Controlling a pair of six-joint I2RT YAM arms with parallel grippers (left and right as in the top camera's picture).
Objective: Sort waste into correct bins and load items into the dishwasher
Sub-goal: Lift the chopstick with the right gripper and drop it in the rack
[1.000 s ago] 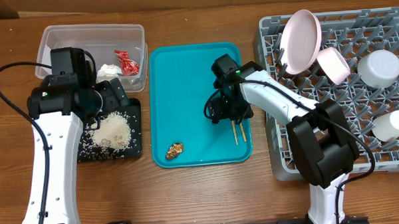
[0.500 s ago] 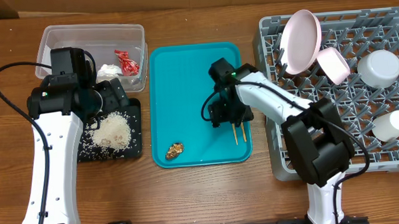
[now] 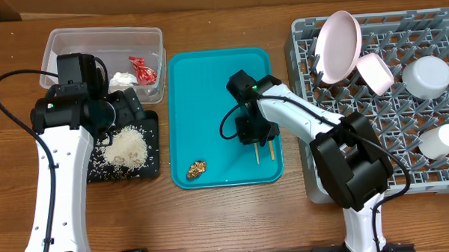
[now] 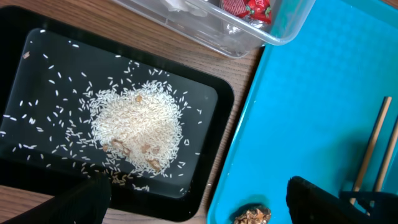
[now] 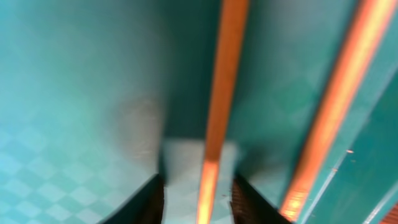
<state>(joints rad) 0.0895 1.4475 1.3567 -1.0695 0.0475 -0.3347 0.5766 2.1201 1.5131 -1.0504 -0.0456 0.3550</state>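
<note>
While right hand (image 3: pixel 252 135) points down onto teal tray (image 3: pixel 201 89), fingers (image 5: pixel 152 199) straddle one chopstick (image 5: pixel 217 93), unclamped; left hand (image 4: pixel 199 202) spread.

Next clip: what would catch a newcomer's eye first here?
The bright teal tray at centre, where the right gripper hangs low over two wooden chopsticks, one between its fingers. Then the rice heap in the black tray at left, and the pink plate propped in the grey rack at right.

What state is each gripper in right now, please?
Left gripper: open, empty.
Right gripper: open, straddling one chopstick, gaps either side.
</note>
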